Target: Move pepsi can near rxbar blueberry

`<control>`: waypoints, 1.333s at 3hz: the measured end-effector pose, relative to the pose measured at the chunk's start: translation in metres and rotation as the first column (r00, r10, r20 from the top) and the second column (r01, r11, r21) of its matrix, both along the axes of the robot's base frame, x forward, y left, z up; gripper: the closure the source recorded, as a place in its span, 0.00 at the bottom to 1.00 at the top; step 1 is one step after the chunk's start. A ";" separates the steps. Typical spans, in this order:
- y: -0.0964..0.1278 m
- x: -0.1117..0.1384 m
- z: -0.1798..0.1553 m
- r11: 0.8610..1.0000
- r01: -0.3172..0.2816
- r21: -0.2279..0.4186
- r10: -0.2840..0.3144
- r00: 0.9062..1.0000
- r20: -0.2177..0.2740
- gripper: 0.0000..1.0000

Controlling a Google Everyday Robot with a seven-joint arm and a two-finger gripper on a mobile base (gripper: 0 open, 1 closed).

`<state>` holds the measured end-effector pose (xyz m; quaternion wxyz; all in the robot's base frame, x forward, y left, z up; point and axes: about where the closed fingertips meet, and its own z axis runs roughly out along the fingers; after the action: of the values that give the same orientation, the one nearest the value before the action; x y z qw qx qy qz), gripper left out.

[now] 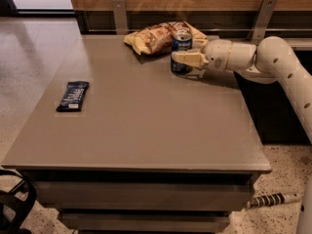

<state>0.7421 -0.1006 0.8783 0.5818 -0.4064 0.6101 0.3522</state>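
The end effector (178, 57) is closing around the pepsi can (182, 43), which stands on the counter (146, 130) right up against the chip bag (151, 37). The rxbar blueberry (73, 95) lies flat, well apart from the chip bag, front-left of it.

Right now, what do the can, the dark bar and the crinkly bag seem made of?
The pepsi can, at the gripper: probably metal, silver glinting top. The rxbar blueberry: likely plastic film, faint sheen. The chip bag: crinkled, glossy foil-like film.
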 end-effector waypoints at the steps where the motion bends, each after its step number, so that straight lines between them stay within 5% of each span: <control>1: 0.004 0.000 0.000 1.000 -0.005 0.001 0.005 1.000 -0.001 0.96; 3: 0.013 -0.007 0.017 0.999 -0.021 0.036 0.020 0.999 0.026 1.00; 4: 0.032 -0.036 0.045 0.996 -0.055 0.068 0.050 0.996 0.069 1.00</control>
<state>0.7060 -0.0685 0.9229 0.6063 -0.4134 0.5666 0.3748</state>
